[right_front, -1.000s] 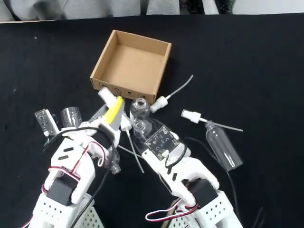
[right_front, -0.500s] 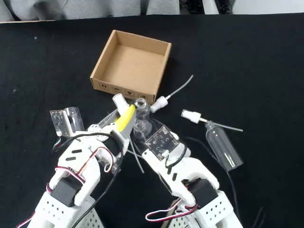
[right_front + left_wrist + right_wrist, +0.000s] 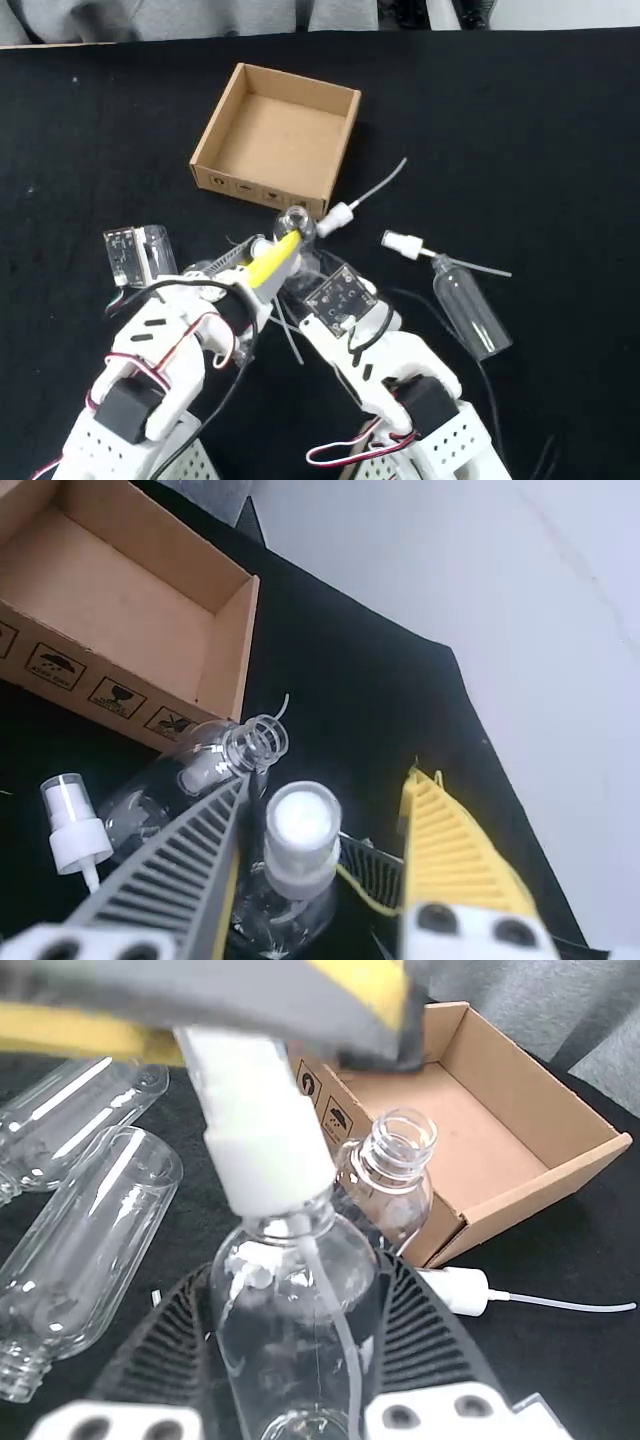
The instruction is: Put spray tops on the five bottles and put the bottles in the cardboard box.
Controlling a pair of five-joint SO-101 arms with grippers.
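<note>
Resting on bottle [image 3: 295, 1300], spray top [image 3: 262, 1130]; left tool [image 3: 328, 778] hiding its head

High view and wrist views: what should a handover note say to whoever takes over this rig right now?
Left gripper: opening around a spray top set on the neck of the held bottle, tube inside; fastened or not, unclear.
Right gripper: shut on the held bottle, upright.
Cardboard box: holds nothing.
Open bottle stands by the box; lying bottles; loose spray tops.
Done: nothing boxed.
Left: finish this top, cap four more, box all five.
</note>
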